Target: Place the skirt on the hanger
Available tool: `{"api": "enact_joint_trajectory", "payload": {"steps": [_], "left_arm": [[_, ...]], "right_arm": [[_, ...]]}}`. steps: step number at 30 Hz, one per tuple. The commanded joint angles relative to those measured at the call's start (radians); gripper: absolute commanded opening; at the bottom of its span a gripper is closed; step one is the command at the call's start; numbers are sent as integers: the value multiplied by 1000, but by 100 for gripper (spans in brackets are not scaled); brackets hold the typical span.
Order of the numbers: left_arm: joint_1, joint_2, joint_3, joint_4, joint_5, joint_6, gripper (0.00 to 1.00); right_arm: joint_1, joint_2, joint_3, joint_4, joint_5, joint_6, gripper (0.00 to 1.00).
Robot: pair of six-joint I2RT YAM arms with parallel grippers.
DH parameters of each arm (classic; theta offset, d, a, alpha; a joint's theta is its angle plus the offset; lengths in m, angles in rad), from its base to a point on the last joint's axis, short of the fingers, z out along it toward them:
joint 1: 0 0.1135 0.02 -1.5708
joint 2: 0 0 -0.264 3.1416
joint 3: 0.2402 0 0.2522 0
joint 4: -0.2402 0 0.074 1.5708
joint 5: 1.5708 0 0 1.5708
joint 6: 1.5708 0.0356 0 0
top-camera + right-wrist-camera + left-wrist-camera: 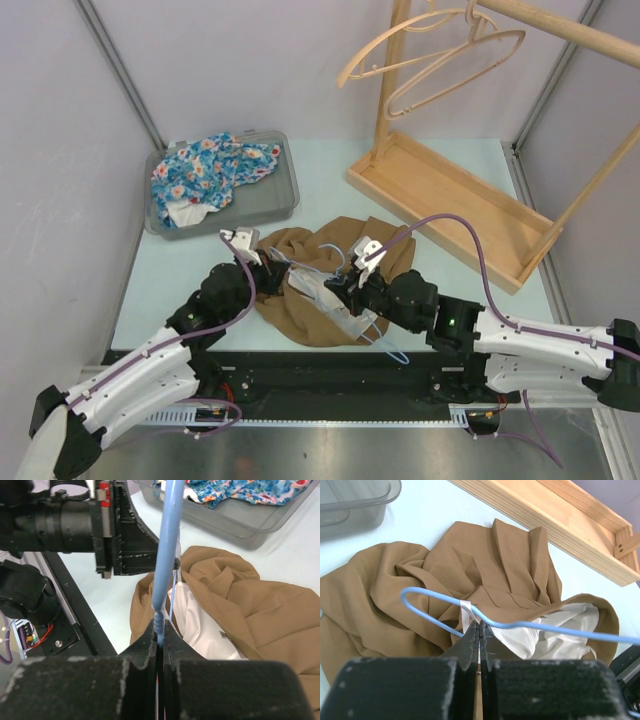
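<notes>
The top external view looks down from above and behind the robot, far enough back to take in the whole bench point(160, 275) and both tools. The left wrist camera sits just behind the left tool point(479, 627), looking out past its tip, very near the skirt point(510, 570) ahead. The right wrist camera sits just behind the right tool point(161, 630), facing the left tool, equally close. All three views share the skirt, the hanger point(545, 626) and the tray point(240, 522)

Left arm point(140, 370) and right arm point(540, 340) reach forward, converging; left fingers point(468, 644) and right fingers point(146, 642) are pressed shut.
</notes>
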State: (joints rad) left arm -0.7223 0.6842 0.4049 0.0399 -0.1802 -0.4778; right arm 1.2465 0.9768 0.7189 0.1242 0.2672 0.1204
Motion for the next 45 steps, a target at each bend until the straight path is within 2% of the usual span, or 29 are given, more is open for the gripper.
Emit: {"api": "enact_joint_trajectory", "payload": {"steps": [1, 11, 13, 14, 15, 17, 18, 20, 23, 27, 31, 33, 37, 45], "left_arm": [[-34, -34, 11, 55, 30, 50, 0], [-65, -97, 32, -75, 15, 70, 0], [-65, -95, 76, -167, -28, 65, 36], [-65, -98, 93, -201, -62, 67, 48], [-65, -110, 113, -230, -82, 71, 65], [-65, -129, 172, -310, -110, 96, 78], [-65, -147, 193, -348, -113, 105, 80], [-65, -163, 250, -373, -108, 143, 84], [-65, -179, 301, -379, -21, 214, 84], [-65, -164, 339, -377, 225, 292, 83], [-65, -106, 364, -391, 391, 300, 77], [-65, -80, 365, -388, 436, 298, 75], [-65, -37, 359, -387, 544, 311, 75], [-65, -15, 319, -359, 567, 334, 79]], "right_arm": [[-24, 39, 53, 43, -43, 36, 0], [-70, 89, 57, 52, -79, 48, 0], [-70, 85, 57, 54, -80, 48, 0], [-71, 79, 57, 54, -80, 48, 0], [-74, 74, 57, 52, -82, 47, 0], [-79, 65, 57, 45, -92, 47, 0], [-88, 53, 56, 35, -101, 45, 0], [-102, 40, 57, 25, -143, 42, 0], [-146, 20, 57, 6, -248, 41, 0], [-225, 0, 60, -9, -495, 33, 0], [-347, 42, 117, -92, -750, 21, 0], [-369, 66, 164, -174, -857, -1, 0], [-384, 115, 226, -273, -954, -56, 0], [-384, 160, 272, -376, -1065, -105, 0]]}}
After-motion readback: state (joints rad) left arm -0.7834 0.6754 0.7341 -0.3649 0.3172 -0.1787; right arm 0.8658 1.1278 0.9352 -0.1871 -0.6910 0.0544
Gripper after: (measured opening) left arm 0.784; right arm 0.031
